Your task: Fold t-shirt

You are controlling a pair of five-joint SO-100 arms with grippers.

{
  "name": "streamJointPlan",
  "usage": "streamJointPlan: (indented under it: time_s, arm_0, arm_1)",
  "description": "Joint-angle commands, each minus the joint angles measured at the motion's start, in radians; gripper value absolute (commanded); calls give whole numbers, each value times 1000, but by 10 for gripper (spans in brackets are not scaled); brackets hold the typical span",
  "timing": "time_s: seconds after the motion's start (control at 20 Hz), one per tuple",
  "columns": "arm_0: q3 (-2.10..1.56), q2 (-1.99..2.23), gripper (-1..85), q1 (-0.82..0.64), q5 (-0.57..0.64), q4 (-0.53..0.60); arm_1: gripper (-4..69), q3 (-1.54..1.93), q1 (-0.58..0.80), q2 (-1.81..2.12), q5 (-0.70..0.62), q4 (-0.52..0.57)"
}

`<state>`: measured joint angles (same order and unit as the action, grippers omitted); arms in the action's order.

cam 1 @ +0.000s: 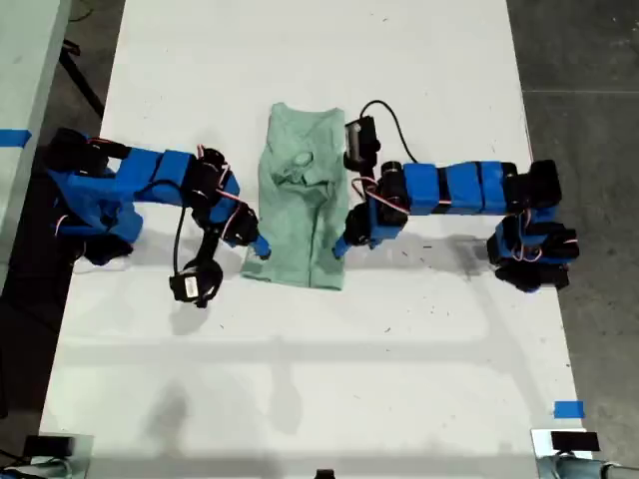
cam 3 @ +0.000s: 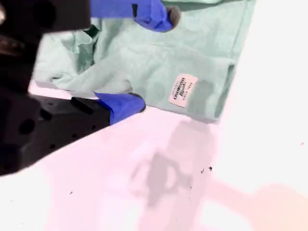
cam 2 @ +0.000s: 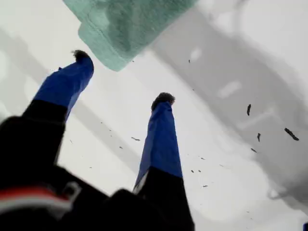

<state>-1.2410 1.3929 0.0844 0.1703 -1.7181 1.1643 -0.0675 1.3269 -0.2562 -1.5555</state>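
The t-shirt (cam 1: pixel 300 200) is pale mint green and lies folded into a narrow upright strip at the middle of the white table (cam 1: pixel 319 379). My first gripper (cam 1: pixel 262 244) is the arm on the exterior view's left. It stands open (cam 2: pixel 122 77) just short of a folded corner of the t-shirt (cam 2: pixel 125 24), with nothing between its fingers. My second gripper (cam 1: pixel 339 247), on the exterior view's right, is open (cam 3: pixel 155 60) at the t-shirt's (cam 3: pixel 202 48) other long edge. One finger is over the cloth, the other at its border. A small white label (cam 3: pixel 180 90) shows near the hem corner.
Both blue arm bases sit at the table's side edges in the exterior view. Blue tape (cam 1: pixel 567 409) marks the table's near right corner in that view, and dark floor lies beyond both sides. A grey table (cam 1: pixel 25 60) with tape stands at its far left.
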Motion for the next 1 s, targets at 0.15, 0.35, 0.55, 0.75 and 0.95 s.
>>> streamJointPlan:
  time_s: [0.15, 0.35, 0.55, 0.75, 0.95]
  arm_0:
    - [-314, 202, 268, 54, -69, 272]
    - [-434, 181, 266, 28, -69, 393]
    - [-468, 77, 265, 8, -72, 506]
    - [-410, -143, 254, -46, -78, 528]
    - [-377, -175, 23, -60, -89, 499]
  arm_1:
    - [329, -37, -58, 26, 80, 118]
    - [329, -37, -64, -66, 98, 170]
    - [323, -48, -66, -187, 109, 227]
    - [288, -103, -63, -347, 109, 270]
    - [66, -172, -64, -449, 149, 250]
